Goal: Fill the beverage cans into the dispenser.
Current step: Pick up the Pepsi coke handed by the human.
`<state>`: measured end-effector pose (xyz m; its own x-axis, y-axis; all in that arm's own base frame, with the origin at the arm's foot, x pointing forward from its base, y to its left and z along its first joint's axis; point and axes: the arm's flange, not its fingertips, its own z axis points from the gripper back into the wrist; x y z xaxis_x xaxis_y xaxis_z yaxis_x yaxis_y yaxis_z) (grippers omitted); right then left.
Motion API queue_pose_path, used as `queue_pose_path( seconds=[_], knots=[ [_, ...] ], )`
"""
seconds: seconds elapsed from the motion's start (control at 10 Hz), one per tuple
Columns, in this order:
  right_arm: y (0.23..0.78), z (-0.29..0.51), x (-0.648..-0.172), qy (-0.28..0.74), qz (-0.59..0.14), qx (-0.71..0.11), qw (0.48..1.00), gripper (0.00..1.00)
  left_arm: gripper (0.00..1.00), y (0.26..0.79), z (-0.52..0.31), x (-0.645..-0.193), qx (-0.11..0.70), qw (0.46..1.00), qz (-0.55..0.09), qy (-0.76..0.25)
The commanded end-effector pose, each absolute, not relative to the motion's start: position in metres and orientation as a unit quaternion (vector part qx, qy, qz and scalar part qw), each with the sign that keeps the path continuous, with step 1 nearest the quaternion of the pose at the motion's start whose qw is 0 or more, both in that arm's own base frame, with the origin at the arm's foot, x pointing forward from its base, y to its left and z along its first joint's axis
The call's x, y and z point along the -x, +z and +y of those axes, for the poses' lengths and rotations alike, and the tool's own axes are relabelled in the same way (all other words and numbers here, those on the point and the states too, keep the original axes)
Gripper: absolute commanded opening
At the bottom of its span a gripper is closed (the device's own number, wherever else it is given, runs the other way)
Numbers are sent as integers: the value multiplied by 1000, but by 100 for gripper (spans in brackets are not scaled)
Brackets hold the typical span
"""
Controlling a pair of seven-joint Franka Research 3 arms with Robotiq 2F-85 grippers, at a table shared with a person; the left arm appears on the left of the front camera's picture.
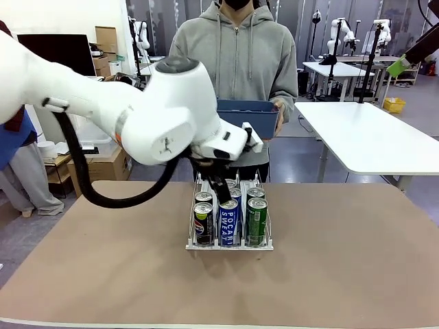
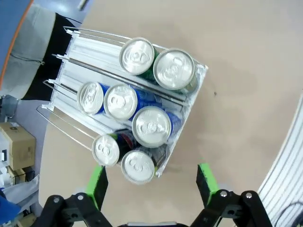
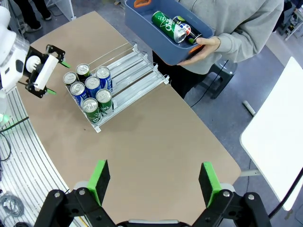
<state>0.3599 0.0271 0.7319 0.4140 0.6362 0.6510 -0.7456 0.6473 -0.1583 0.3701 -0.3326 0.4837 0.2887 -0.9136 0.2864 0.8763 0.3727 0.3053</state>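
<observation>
While the left hand [image 2: 151,174] and right hand [image 3: 154,171] both stand wide and empty, seven beverage cans [image 1: 228,221] fill the front of the dispenser [image 1: 229,246] on the tabletop [image 1: 343,260], centre frame. More lie in the person's blue bin [image 3: 147,35], upper middle. They are likely stiff, slick and weighty, so grip across the mid-body.

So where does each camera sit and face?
Front: fixed between the arms, facing across the table at the person holding a blue bin; left arm crosses.
Left wrist: looks down on the cans in the dispenser; open left gripper at bottom.
Right wrist: high above the table, looking down; open right gripper at bottom.
Shared: all show the dispenser.
</observation>
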Motion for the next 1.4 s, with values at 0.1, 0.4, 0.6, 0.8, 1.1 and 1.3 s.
queue_pose_path(
  seconds=[0.1, 0.4, 0.6, 0.8, 1.1, 1.3],
  knots=[
    [731, 27, -360, 413, -350, -78, 837, 100, 100, 562, -254, -390, 2, 804, -200, -561],
    [731, 27, -360, 413, -350, -78, 837, 100, 100, 628, -199, -396, 18, 788, -220, -574],
    [731, 27, -360, 413, -350, -78, 837, 100, 100, 673, -164, -405, 51, 768, -227, -597],
    [731, 27, -360, 413, -350, -78, 837, 100, 100, 705, -139, -404, 91, 766, -263, -580],
    [731, 27, -360, 413, -350, -78, 837, 100, 100, 737, -111, -401, 116, 778, -283, -549],
    [731, 27, -360, 413, -350, -78, 837, 100, 100, 752, -99, -396, 114, 782, -295, -537]
  ],
)
